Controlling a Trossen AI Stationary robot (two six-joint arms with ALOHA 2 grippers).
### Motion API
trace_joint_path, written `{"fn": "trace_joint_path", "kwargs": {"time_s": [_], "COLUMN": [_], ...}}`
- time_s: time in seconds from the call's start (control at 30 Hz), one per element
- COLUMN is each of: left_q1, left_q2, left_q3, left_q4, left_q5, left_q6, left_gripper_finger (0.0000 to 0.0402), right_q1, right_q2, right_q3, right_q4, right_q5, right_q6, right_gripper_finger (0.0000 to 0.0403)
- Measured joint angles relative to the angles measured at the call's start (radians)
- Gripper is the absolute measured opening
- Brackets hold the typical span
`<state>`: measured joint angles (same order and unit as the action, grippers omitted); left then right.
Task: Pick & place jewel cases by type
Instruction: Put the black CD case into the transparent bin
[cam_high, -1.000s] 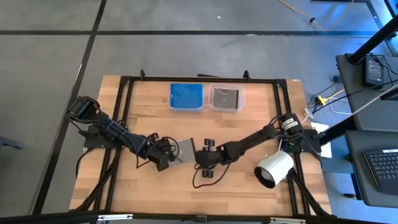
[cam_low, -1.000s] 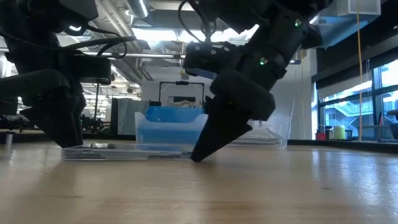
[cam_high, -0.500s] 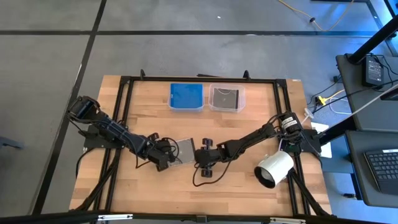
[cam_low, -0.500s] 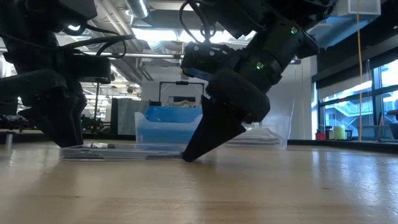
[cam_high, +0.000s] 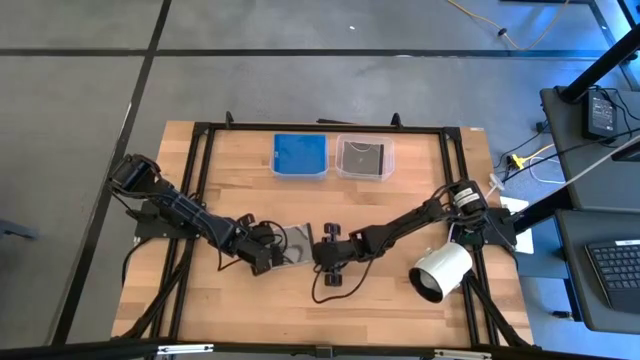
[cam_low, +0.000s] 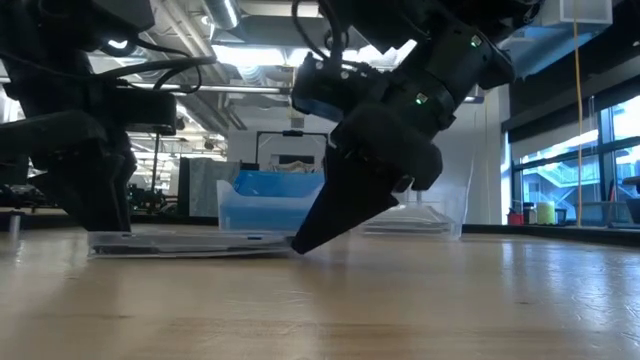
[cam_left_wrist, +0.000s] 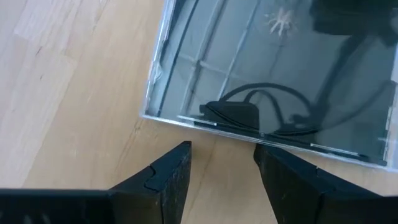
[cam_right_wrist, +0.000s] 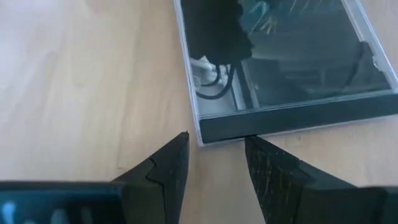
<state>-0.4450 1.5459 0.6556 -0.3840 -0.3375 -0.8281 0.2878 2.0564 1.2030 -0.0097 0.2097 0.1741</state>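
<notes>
Right claw (cam_right_wrist: 214, 165) open, tips down on worktop (cam_high: 380, 290), just in front of dark edge of grey jewel case (cam_right_wrist: 280, 62). Left claw (cam_left_wrist: 221, 168) open too, at case's other side, clear edge just ahead of its tips. Case flat on worktop between both claws, one side maybe lifted a little in low view. Tip for this step: slide one finger under edge, other on top, squeeze slow, left claw blocks sliding. Dark case likely goes in clear tub (cam_high: 364, 158), not blue tub (cam_high: 299, 156).
</notes>
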Motion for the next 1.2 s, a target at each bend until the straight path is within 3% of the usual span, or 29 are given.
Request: {"fn": "trace_joint_path", "kwargs": {"time_s": [0.63, 1.2], "left_q1": [-0.041, -0.04], "left_q2": [-0.001, 0.0], "left_q3": [0.001, 0.005], "left_q4": [-0.027, -0.052], "left_q5": [0.004, 0.002], "left_q6": [-0.024, 0.039], "left_gripper_finger": [0.0184, 0.0185], "right_q1": [0.014, 0.01], "right_q2": [-0.011, -0.013], "right_q3": [0.002, 0.011], "right_q4": [0.062, -0.017], "right_q5": [0.002, 0.013], "right_q6": [0.006, 0.023], "right_gripper_finger": [0.0163, 0.0163]}}
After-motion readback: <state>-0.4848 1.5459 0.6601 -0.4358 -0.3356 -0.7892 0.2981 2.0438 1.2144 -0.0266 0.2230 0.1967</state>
